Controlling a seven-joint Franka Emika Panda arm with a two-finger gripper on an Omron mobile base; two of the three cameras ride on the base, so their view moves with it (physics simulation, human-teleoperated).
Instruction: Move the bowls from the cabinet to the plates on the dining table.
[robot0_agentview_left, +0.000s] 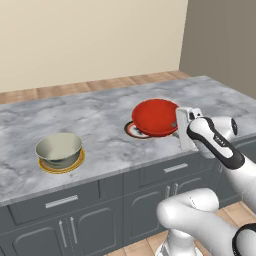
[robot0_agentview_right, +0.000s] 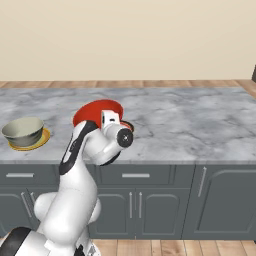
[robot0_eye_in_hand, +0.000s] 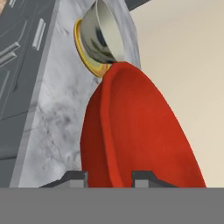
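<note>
While the red bowl hangs tilted over its plate, these are the points that matter, each placed relative to the dark red rimmed plate.

Landmark: the dark red rimmed plate (robot0_agentview_left: 134, 131) lies on the counter (robot0_agentview_left: 100, 117), near its front edge; much of it is covered by the bowl.

Red bowl: the red bowl (robot0_agentview_left: 155, 117) sits directly above the plate, tipped, with its low edge at or just over the plate and its far side raised. Whether it touches the plate I cannot tell.

Tool: the tool (robot0_eye_in_hand: 109, 178) stands at the bowl's rim on the side away from the plate's visible edge; in the hand view one finger tip lies on each side of the rim wall, so it looks clamped on the red bowl.

Key relation: the plate is below the bowl, so the coming move is probably a short lowering and levelling.

Cream bowl: the cream bowl (robot0_agentview_left: 59, 149) rests upright on the yellow-gold plate (robot0_agentview_left: 61, 164), well apart from the landmark along the counter.

Progress: one bowl looks placed; the second seems nearly down.

Risk: released while tilted, the bowl could rock or slide off.
</note>
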